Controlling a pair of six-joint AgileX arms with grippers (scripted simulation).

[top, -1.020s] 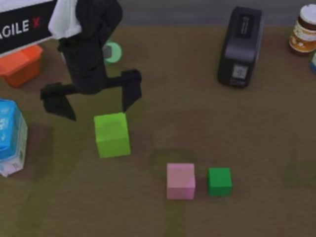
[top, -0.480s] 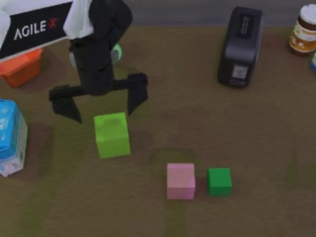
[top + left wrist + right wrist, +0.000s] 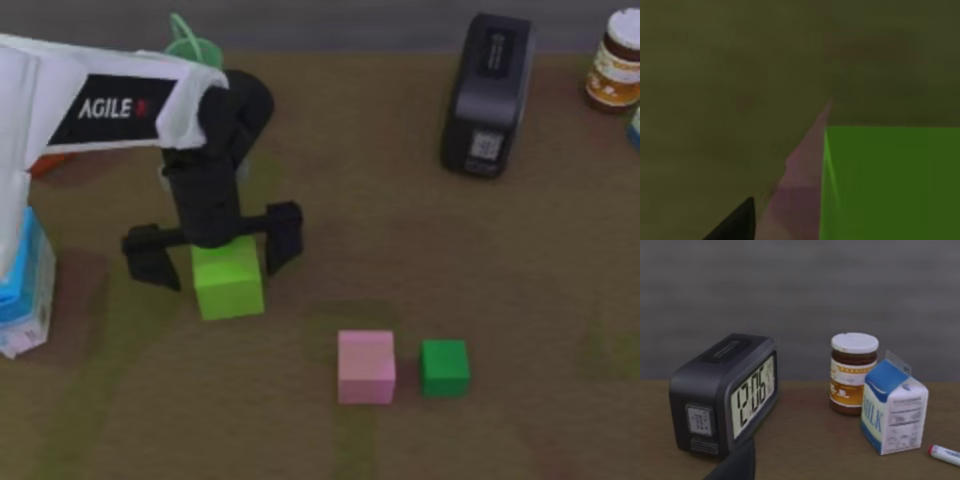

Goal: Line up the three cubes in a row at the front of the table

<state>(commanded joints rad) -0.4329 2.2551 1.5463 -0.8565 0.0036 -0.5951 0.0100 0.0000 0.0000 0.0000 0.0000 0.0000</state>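
The large lime-green cube (image 3: 230, 285) sits left of centre on the brown table (image 3: 520, 300). My left gripper (image 3: 217, 248) is open and straddles it, one finger on each side, with the wrist hiding the cube's back top edge. In the left wrist view the lime cube (image 3: 890, 185) fills the frame close up, and the pink cube (image 3: 800, 195) lies beyond it. The pink cube (image 3: 366, 367) and the small dark green cube (image 3: 444, 367) stand side by side nearer the front, a small gap between them. My right gripper (image 3: 740, 465) is out of the top view, parked, open and holding nothing.
A black digital clock (image 3: 487, 95) stands at the back right, with a brown jar (image 3: 615, 60) in the far right corner. A blue milk carton (image 3: 20, 290) is at the left edge. A green watering can (image 3: 190, 45) peeks out behind the left arm. Another milk carton (image 3: 892, 407) and a pen (image 3: 945, 454) show in the right wrist view.
My left gripper has come forward and down from behind the lime cube until its open fingers flank it. None of the three cubes has moved.
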